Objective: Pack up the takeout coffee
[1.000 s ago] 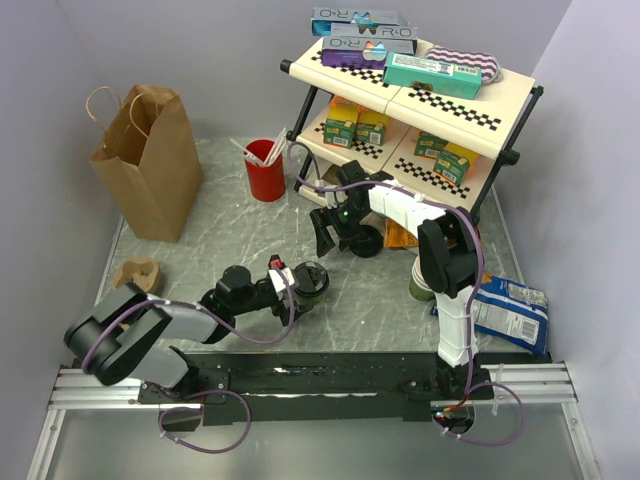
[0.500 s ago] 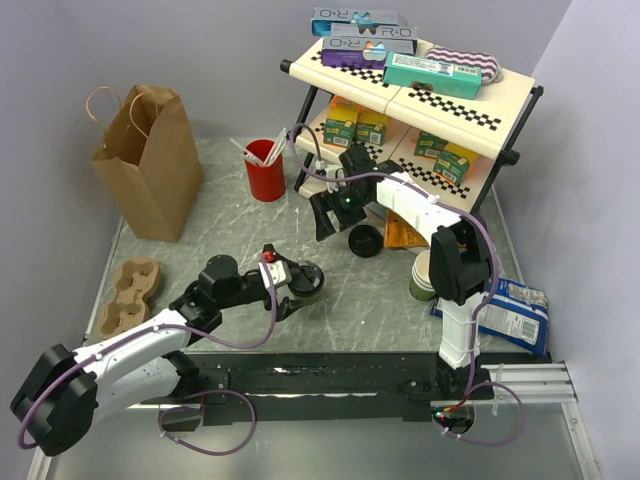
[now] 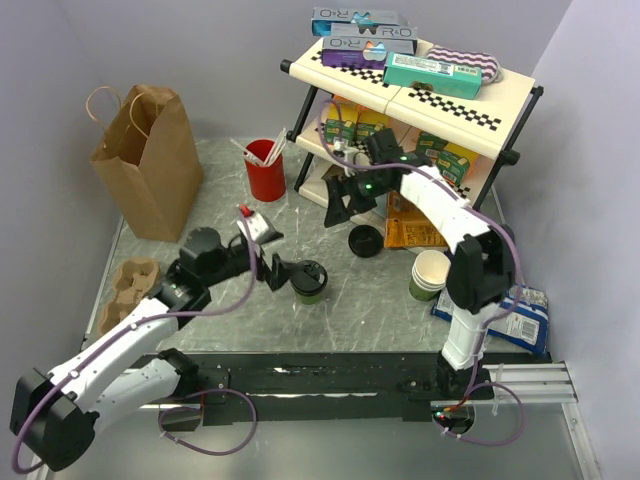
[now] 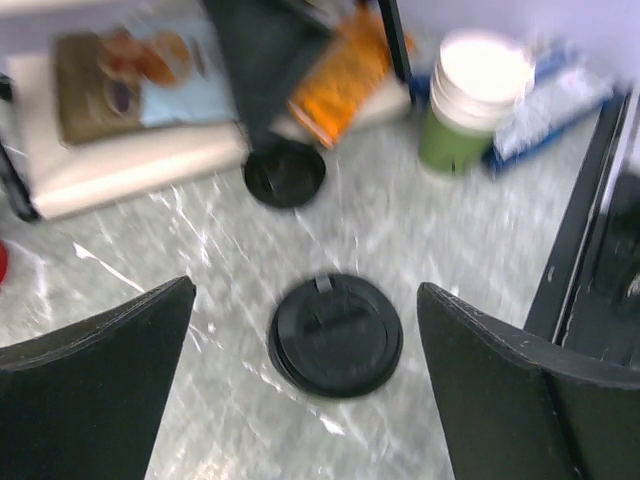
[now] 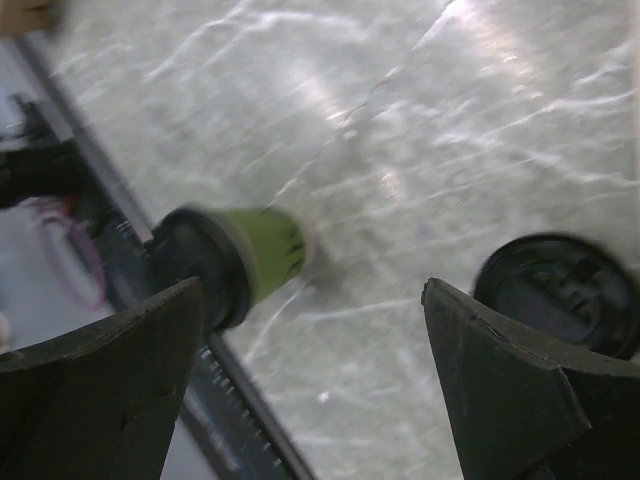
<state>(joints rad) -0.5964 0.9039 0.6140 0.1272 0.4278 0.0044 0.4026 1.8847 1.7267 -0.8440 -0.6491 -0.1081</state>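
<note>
The takeout coffee, a dark green cup with a black lid, stands upright on the grey table. My left gripper is open and empty just left of it and raised a little. In the left wrist view the lid lies between and beyond my open fingers, untouched. My right gripper is open and empty, up by the shelf's lower tiers. In the right wrist view the coffee shows far below, to the left.
A loose black lid lies on the table. A lidless stack of green cups stands right of the coffee. The red cup, brown paper bag, cardboard cup carrier and three-tier shelf stand around the table.
My left gripper has drawn back left and up from the coffee, which now stands free. My right gripper has lifted away from the loose lid toward the shelf.
</note>
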